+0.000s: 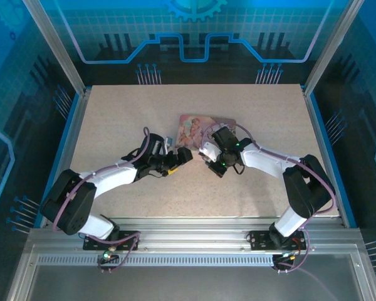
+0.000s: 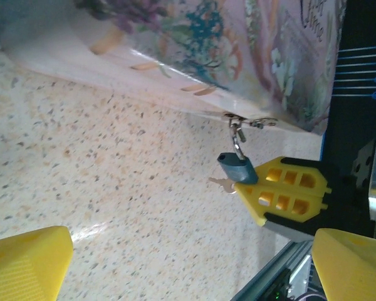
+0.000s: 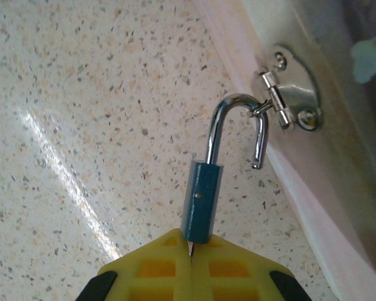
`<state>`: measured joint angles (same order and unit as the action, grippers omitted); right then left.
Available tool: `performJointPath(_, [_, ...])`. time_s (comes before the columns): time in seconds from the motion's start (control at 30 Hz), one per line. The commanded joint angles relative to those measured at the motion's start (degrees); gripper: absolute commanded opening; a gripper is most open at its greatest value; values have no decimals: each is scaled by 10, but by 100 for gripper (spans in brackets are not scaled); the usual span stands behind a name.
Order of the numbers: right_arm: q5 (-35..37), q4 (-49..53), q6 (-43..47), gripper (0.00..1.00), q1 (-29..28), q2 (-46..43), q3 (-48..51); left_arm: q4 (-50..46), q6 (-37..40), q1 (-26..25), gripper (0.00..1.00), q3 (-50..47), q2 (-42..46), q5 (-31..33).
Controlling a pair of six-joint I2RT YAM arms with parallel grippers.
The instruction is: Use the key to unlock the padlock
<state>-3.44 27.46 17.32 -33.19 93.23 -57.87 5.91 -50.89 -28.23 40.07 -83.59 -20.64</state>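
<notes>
Right gripper [image 3: 191, 248] clamped on key at base of blue padlock [image 3: 200, 200]. Body straight out ahead of fingertips, long axis in line with fingers. Shackle [image 3: 229, 106] beyond body, free leg out of it, so judged already sprung; curve hooked in hasp ring [image 3: 262, 110] of pink tin [image 2: 238, 44]. Key [image 2: 218, 184] poking out sideways by padlock base. Left gripper [image 1: 179, 157] spread wide, empty, padlock ahead of it, apart. Right nearer; likely next, unhooking shackle.

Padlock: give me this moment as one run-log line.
small blue-grey padlock: shackle open, hooked in silver hasp of pink illustrated tin | right hand: shut on key at padlock base | left hand: open, apart
</notes>
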Motion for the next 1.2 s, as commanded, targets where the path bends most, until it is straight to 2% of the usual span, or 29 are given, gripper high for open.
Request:
performJointPath(0.0, [-8, 17, 50, 5, 7, 2, -1, -21, 18, 8, 99, -18, 14, -12])
performJointPath(0.33, [21, 23, 110, 5, 12, 12, -6, -26, 29, 9, 99, -29, 27, -17])
performJointPath(0.63, [16, 58, 153, 5, 30, 26, -30, -27, 30, 11, 99, -32, 29, -18])
performJointPath(1.17, [-13, 55, 214, 5, 42, -8, -27, -38, 34, 11, 99, -36, 40, -24])
